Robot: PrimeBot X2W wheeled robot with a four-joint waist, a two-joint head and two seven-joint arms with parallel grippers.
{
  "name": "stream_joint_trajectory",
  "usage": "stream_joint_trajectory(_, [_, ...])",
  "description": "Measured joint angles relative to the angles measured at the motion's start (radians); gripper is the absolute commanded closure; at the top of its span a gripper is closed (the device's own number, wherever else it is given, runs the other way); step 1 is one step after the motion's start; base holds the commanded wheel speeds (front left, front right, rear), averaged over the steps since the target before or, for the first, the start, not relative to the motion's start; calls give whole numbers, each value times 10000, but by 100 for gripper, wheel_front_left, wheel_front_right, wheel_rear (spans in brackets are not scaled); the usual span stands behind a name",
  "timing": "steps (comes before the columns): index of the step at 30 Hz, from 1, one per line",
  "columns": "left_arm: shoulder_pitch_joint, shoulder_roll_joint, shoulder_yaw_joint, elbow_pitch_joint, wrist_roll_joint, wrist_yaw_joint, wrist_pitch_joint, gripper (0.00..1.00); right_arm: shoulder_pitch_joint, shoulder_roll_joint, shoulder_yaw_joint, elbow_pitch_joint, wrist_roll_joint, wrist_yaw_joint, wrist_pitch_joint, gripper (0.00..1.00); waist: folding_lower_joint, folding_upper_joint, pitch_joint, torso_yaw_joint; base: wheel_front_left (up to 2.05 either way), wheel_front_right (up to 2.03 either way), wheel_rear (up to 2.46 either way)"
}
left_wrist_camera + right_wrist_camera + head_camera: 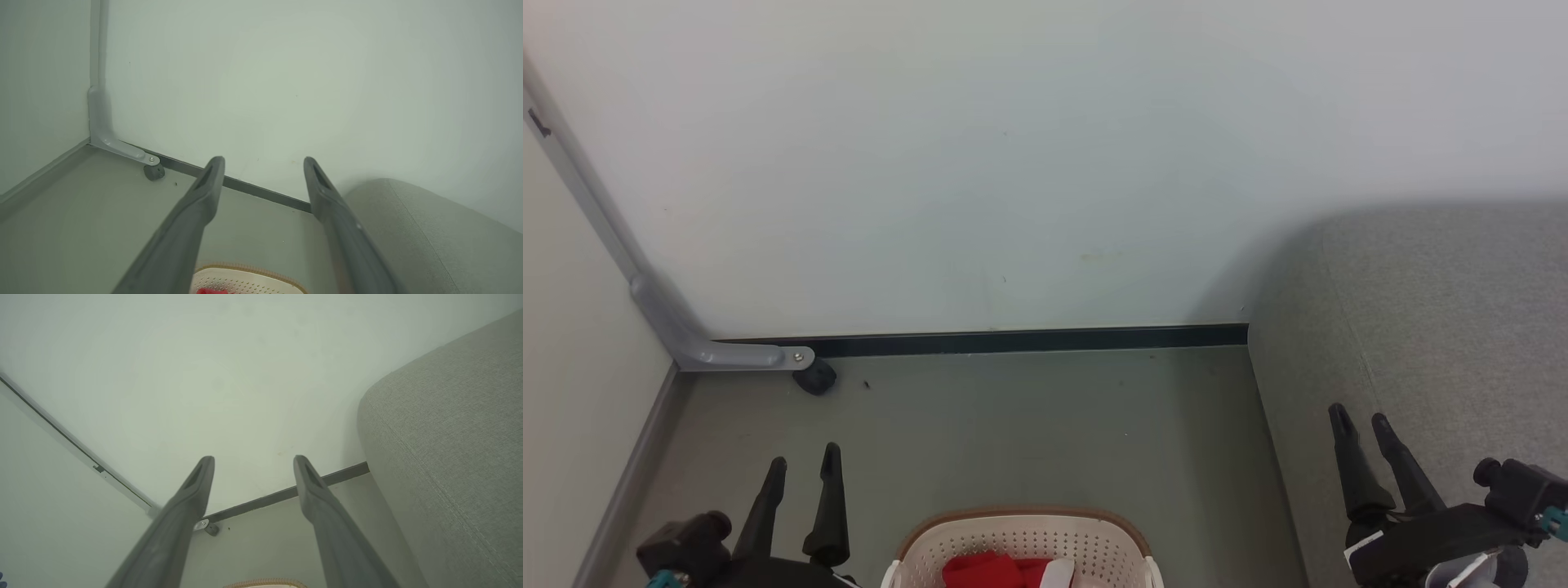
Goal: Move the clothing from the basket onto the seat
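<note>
Red clothing [988, 570] fills basket [1021, 535]; head view reveals white band.

The clothing [988, 570] is contained in the basket [1021, 539], which is set on the floor [1029, 433] before the wall [1013, 163]. The seat [1421, 327] is placed to its right, against the wall.

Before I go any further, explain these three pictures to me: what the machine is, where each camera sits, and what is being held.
This is a wheeled robot with two arms. The head camera looks down at the floor: the left tool and the right tool, each two dark fingers, are open and hold nothing. Between them stands the basket with the red clothing inside. The grey seat is on the right. The other two pictures come from wrist cameras, each looking along its own fingers.
</note>
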Motion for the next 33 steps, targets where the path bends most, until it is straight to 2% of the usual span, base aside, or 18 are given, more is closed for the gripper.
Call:
stream_joint_trajectory(15, [-204,58,-370,31,2201,309,-571,0,-420,-288,546,33,-1952,-295,-558,0,0,0,52,-1,0,0,0])
stream_joint_trajectory(23, [-244,61,-525,27,3405,477,-907,0,-567,-424,830,44,-3016,-305,-880,0,0,0,58,-4,0,0,0])
stream_joint_trajectory(33, [-248,35,-499,27,3461,468,-907,0,-567,-410,723,79,-3212,-303,-882,0,0,0,75,5,0,0,0])
